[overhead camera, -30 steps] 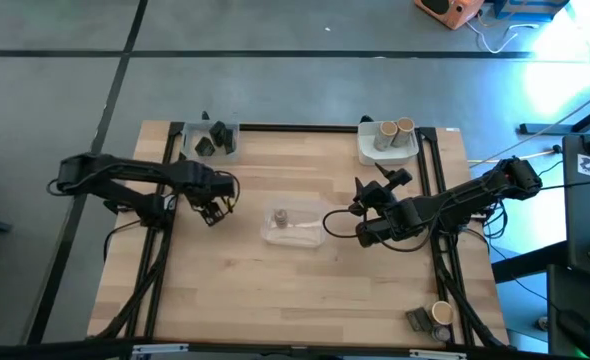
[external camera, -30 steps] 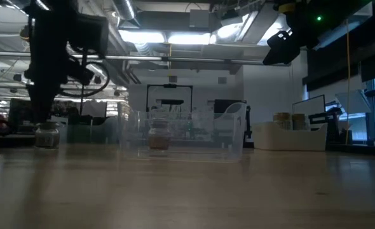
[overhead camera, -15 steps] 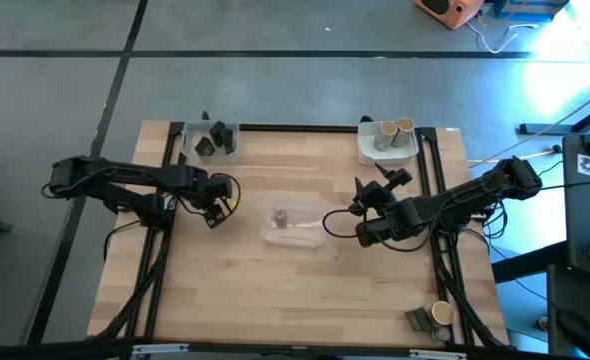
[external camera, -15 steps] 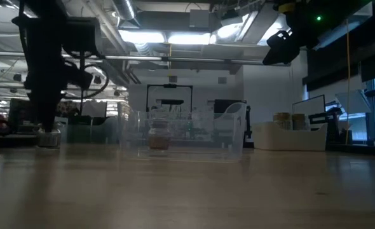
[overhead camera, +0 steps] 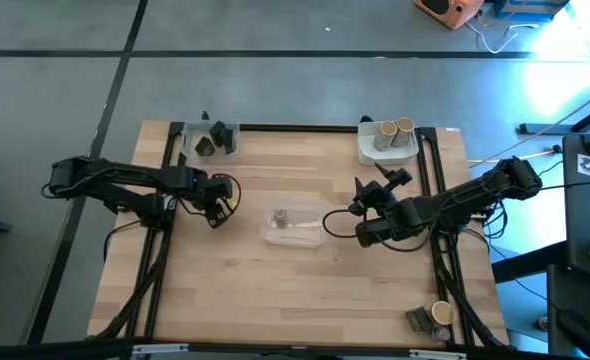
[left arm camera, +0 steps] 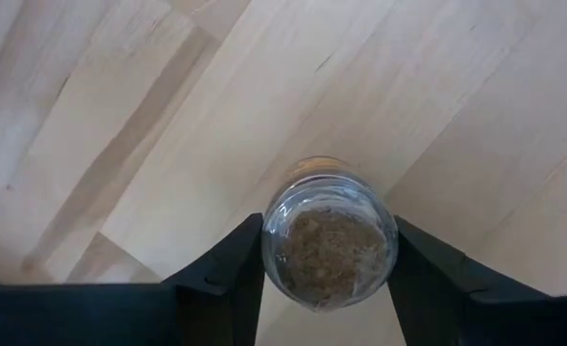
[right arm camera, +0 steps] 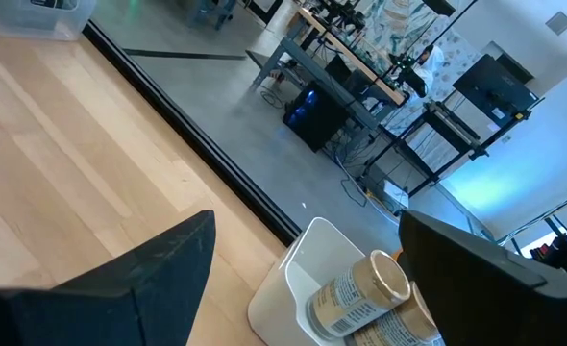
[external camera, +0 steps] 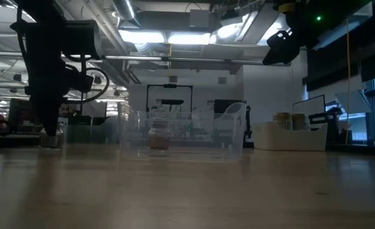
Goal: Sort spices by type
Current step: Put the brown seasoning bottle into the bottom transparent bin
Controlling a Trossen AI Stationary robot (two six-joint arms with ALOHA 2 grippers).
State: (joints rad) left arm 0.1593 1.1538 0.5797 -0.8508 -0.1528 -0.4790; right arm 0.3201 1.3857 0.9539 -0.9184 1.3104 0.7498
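**Spice jar gripped at left side of table**

Left gripper (left arm camera: 328, 252): lowered onto a small glass jar (left arm camera: 329, 244) of brown spice standing on the wooden table (overhead camera: 305, 290); fingers (left arm camera: 234, 264) are pressed against both sides of the jar.

Right gripper (overhead camera: 361, 197): held spread and empty, right of the clear tray (overhead camera: 294, 227).

Clear tray: one jar (overhead camera: 281, 216) contained.

White tray (overhead camera: 387, 151): two tan cylinders (overhead camera: 386, 133) held.
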